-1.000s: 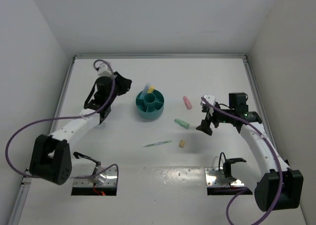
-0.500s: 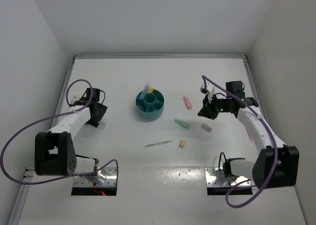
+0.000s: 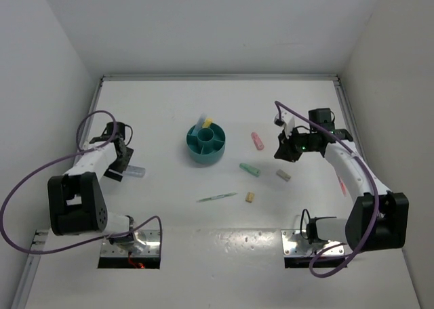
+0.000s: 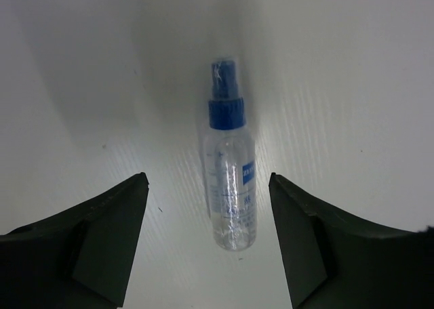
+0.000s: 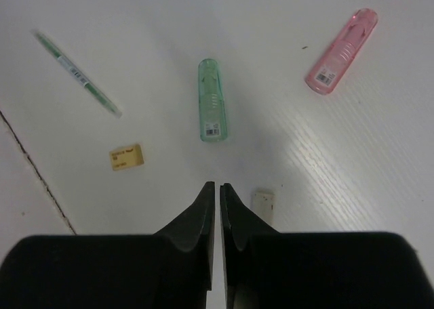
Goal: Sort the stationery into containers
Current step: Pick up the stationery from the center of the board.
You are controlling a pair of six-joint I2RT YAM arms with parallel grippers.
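Observation:
The teal organiser [image 3: 205, 146] stands mid-table with a yellow stick [image 3: 207, 122] and a blue-capped item [image 3: 199, 125] upright in it. A pink stick [image 3: 257, 141] [image 5: 341, 51], a mint stick [image 3: 250, 168] [image 5: 211, 100], a beige stick [image 3: 283, 175] [image 5: 262, 204], a tan block [image 3: 249, 197] [image 5: 126, 156] and a thin green pen [image 3: 217, 197] [image 5: 78, 73] lie loose on the table. My right gripper [image 3: 283, 150] [image 5: 217, 185] hovers shut and empty, right of the pink stick. My left gripper [image 3: 122, 165] [image 4: 207, 179] stands open at the far left, over a clear spray bottle [image 3: 135, 171] [image 4: 229, 180] with a blue cap.
White walls close in the table on three sides. A raised rail [image 3: 217, 77] runs along the far edge. Two metal base plates [image 3: 132, 244] [image 3: 308, 244] sit at the near edge.
My left arm has swung from beside the organiser to the far left and opened wider. My right gripper has drawn back and shut, uncovering the beige stick on the table.

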